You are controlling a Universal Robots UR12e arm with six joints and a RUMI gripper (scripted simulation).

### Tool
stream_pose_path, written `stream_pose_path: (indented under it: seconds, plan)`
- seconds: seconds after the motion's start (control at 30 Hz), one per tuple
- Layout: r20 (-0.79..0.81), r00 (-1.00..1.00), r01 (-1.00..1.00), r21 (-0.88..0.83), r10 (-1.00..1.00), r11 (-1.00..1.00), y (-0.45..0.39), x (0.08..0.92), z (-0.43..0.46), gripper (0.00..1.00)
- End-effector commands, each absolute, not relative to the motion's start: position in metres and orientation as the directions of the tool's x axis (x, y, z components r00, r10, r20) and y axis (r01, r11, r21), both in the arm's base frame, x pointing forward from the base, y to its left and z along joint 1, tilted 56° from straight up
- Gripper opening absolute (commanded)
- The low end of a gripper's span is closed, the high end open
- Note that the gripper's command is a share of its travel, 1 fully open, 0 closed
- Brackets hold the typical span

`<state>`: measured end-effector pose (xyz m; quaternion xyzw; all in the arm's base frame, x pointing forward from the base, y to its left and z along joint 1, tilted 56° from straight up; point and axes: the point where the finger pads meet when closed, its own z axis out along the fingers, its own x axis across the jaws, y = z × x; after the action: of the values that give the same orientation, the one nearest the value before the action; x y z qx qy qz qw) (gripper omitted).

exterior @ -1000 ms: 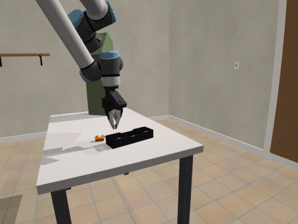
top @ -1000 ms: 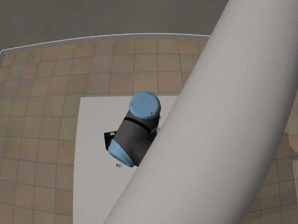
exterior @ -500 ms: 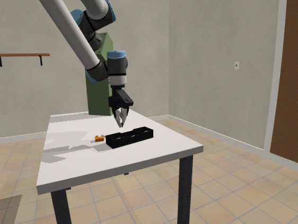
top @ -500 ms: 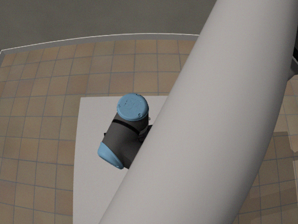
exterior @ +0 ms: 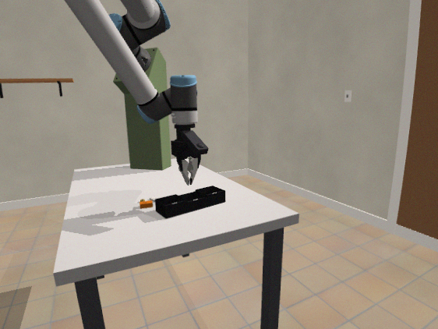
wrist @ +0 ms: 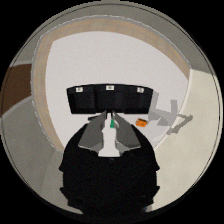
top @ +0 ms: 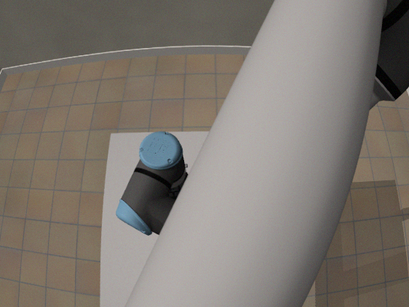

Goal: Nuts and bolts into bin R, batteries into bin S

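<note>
Starting at the gripper: pointing down, drawn almost fully together, with nothing visible in its grip. Probably kept narrow for travelling or for a careful approach among small parts, but in need of opening before any pick. Beneath and between the fingers in the wrist view, a small green piece, apparently lying on the table rather than clasped; too small to name surely, perhaps a battery. Close by on one side, beside the black bins, a small dark piece, possibly a bolt. On the other side, an orange block, likely a battery, lying outside the bins near one end of the row. Farther out, the bins themselves, upright on the white table, joined or set tightly in a row of three compartments, open-topped, each with a pale label at the far rim. Presumably set out this way for sorting by simple drops from above. Too small to read with certainty, those letters; worth confirming before any release. Above everything, the long pale arm, blocking most of the work area from the top view. Still to do, by judgement: lining up over a loose piece, opening, lowering without nudging the bin walls, then gripping.

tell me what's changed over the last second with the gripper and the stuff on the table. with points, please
The gripper (exterior: pixel 189 182) (wrist: pixel 109 111) moved rightward in the exterior view, above the row of black bins (exterior: pixel 195 206) (wrist: pixel 100 87). Its fingers are together, and no pickup or release is visible. The bins and the orange block (exterior: pixel 146 204) (wrist: pixel 141 122) stayed put.
</note>
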<state>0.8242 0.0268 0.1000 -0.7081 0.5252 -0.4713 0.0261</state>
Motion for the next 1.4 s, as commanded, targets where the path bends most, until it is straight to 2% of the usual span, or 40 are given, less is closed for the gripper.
stream_pose_path:
  seconds: [0.0, 0.7, 1.37]
  plan:
    - [0.640, 0.004, -0.719, -0.532, -0.768, -0.447, 0.024, 0.829, 0.096, 0.04]
    - [0.640, 0.004, -0.719, -0.532, -0.768, -0.447, 0.001, 0.865, 0.068, 0.04]
    - [0.640, 0.004, -0.719, -0.532, -0.768, -0.447, 0.001, 0.865, 0.067, 0.04]
